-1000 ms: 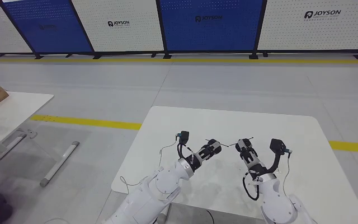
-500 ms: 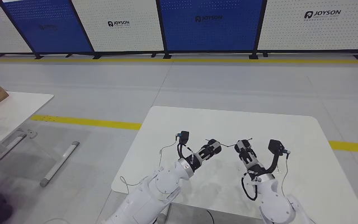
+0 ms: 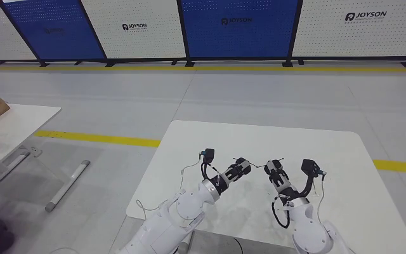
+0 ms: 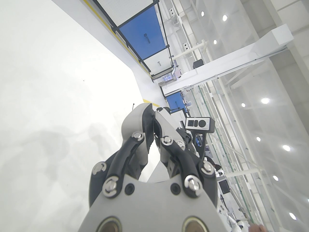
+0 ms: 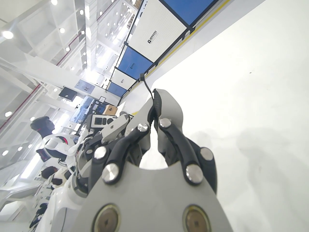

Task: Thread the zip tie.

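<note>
Over the near half of the white bench [image 3: 209, 136], the two arms have their tips drawn close together, almost nose to nose, both held up off the surface. The left gripper [image 3: 243, 167] has its fingers pressed tight together. From the top view a thin dark line, the zip tie [image 3: 256, 165], runs out of its tip across the small gap toward the right gripper [image 3: 271, 167]. From the left wrist view the pads meet with no daylight between them, and a fine black end pokes out just beside the fingertip, though I cannot see how much of the tie sits inside the grip. The right gripper is likewise clamped shut. In the right wrist view a black strip comes out from between its pads and sticks up past the fingertips, bending slightly, with a small thicker end at the far tip. So the tie hangs in the air between the two grippers, pinched by both and touching nothing on the bench. Whether one end has entered the other I cannot tell; it is too thin to judge. Beyond the bench there is grey floor with a yellow line [image 3: 95, 138], a row of blue and white partition panels [image 3: 240, 25] along the back, and the corner of another white table [image 3: 25, 120] off to the left.
</note>
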Available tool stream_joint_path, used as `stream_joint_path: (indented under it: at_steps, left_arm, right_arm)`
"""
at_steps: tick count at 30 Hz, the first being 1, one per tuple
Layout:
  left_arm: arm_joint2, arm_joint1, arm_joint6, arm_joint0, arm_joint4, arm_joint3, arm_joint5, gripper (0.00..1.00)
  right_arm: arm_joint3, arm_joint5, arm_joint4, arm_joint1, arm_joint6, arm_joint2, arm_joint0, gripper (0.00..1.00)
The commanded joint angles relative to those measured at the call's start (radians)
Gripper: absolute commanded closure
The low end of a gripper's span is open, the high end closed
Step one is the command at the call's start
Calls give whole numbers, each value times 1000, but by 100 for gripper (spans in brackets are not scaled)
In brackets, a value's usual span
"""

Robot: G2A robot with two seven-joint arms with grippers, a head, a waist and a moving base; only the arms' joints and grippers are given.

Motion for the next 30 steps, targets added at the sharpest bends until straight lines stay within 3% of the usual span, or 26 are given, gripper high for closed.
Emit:
stream_joint_path:
  at_steps: [1, 17, 30]
  left_arm:
    - [0, 0, 0, 0, 0, 0, 0, 100]
    - [0, 0, 0, 0, 0, 0, 0, 100]
    - [0, 0, 0, 0, 0, 0, 0, 100]
  right_arm:
    - [0, -2, -2, -1, 3, 2, -2, 100]
    - [49, -17, 30, -21, 26, -25, 32, 100]
    - [47, -53, 70, -26, 41, 8, 17, 100]
